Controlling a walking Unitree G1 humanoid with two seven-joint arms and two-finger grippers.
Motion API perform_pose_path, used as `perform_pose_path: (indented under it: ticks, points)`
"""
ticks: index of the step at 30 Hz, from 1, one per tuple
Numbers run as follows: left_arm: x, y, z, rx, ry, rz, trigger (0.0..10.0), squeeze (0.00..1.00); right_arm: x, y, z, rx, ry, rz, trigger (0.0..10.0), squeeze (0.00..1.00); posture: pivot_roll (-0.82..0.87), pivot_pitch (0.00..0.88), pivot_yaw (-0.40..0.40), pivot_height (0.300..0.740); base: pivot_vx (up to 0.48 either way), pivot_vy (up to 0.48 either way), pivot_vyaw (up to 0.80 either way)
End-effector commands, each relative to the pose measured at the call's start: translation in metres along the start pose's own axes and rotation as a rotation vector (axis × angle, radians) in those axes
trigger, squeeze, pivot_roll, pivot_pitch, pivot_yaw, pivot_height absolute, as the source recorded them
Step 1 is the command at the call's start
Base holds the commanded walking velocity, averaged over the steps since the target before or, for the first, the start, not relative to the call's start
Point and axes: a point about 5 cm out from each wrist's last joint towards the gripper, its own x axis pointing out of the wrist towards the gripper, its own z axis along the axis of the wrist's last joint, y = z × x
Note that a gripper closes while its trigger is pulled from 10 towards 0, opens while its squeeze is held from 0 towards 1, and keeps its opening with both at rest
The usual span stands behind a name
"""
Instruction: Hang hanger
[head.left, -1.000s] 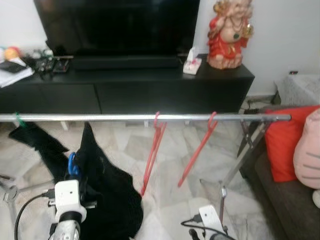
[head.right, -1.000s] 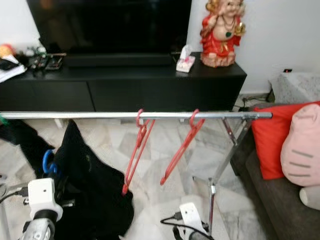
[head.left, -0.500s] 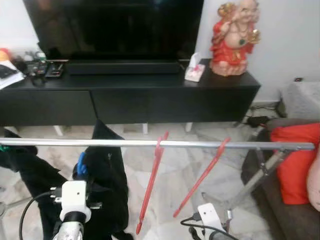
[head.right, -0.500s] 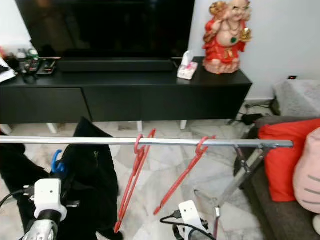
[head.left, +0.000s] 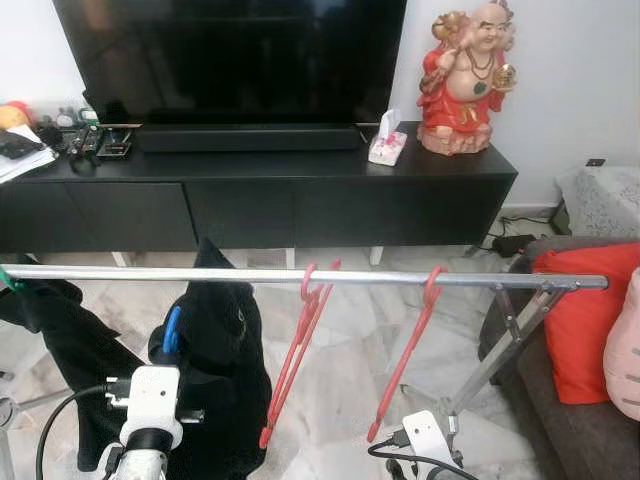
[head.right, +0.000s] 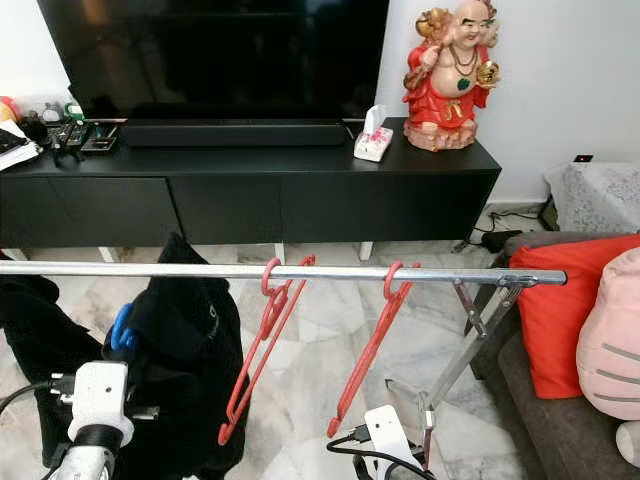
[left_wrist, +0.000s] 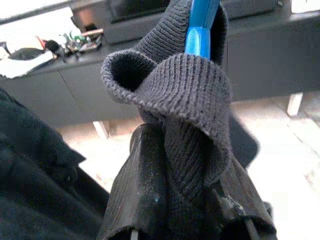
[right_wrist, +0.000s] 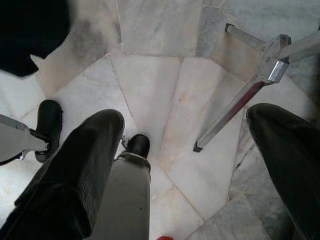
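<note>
Your left gripper (left_wrist: 185, 165) is holding up the blue hanger (head.left: 172, 330), its fingers (left_wrist: 140, 190) clamped on the black garment (head.left: 215, 350) draped over it, low on the left and just near of the silver rail (head.left: 300, 277). The hanger's hook is sitting below the rail, not over it. Two red hangers (head.left: 296, 350) are hanging from the rail further right. Your right gripper (right_wrist: 185, 150) is pointing down at the marble floor (right_wrist: 165, 90), fingers (right_wrist: 85, 165) spread wide and gripping nothing. Beyond the rail a black TV desk (head.left: 300, 190) is carrying a red statue (head.left: 462, 70).
</note>
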Motion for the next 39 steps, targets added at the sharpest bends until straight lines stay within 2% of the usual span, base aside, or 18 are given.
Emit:
perform_pose_path:
  ticks: [1,2,3,8,14,20,26,39]
  points:
    - [0.005,0.003,0.015,0.014,-0.077,0.021,10.0,0.0,0.0,-0.001,0.0,-0.007,0.001,-0.002,10.0,0.0,-0.06,0.0,-0.026,0.74,0.0,0.0,0.0]
    - [0.019,0.006,0.01,0.023,-0.027,0.075,10.0,0.0,0.0,-0.002,0.001,-0.009,0.001,-0.003,10.0,0.0,-0.07,0.0,-0.028,0.74,0.0,0.0,0.0]
    - [0.019,0.006,0.01,0.023,-0.027,0.075,10.0,0.0,0.0,-0.002,0.001,-0.009,0.001,-0.003,10.0,0.0,-0.07,0.0,-0.028,0.74,0.0,0.0,0.0]
    - [0.04,0.015,0.01,-0.017,0.004,0.179,10.0,0.0,0.0,-0.002,0.002,-0.031,-0.001,-0.004,10.0,0.0,-0.07,0.0,-0.031,0.74,0.0,0.0,0.0]
    - [0.047,0.021,0.009,-0.048,0.026,0.222,10.0,0.0,0.0,-0.003,0.002,-0.031,-0.001,-0.003,10.0,0.0,-0.07,0.0,-0.038,0.74,0.0,0.0,0.0]
    - [0.052,0.021,0.001,-0.057,0.094,0.212,10.0,0.0,0.0,-0.003,0.002,-0.038,0.0,0.0,10.0,0.0,-0.07,0.0,-0.039,0.74,0.0,0.0,0.0]
    - [0.06,0.019,0.0,-0.065,0.117,0.171,10.0,0.0,0.0,-0.002,0.003,-0.038,-0.001,0.002,10.0,0.0,-0.07,0.0,-0.038,0.74,0.0,0.0,0.0]
    - [0.073,0.015,0.011,-0.052,0.068,0.096,10.0,0.0,0.0,-0.001,0.003,-0.038,-0.002,0.003,10.0,0.0,-0.07,0.0,-0.035,0.74,0.0,0.0,0.0]
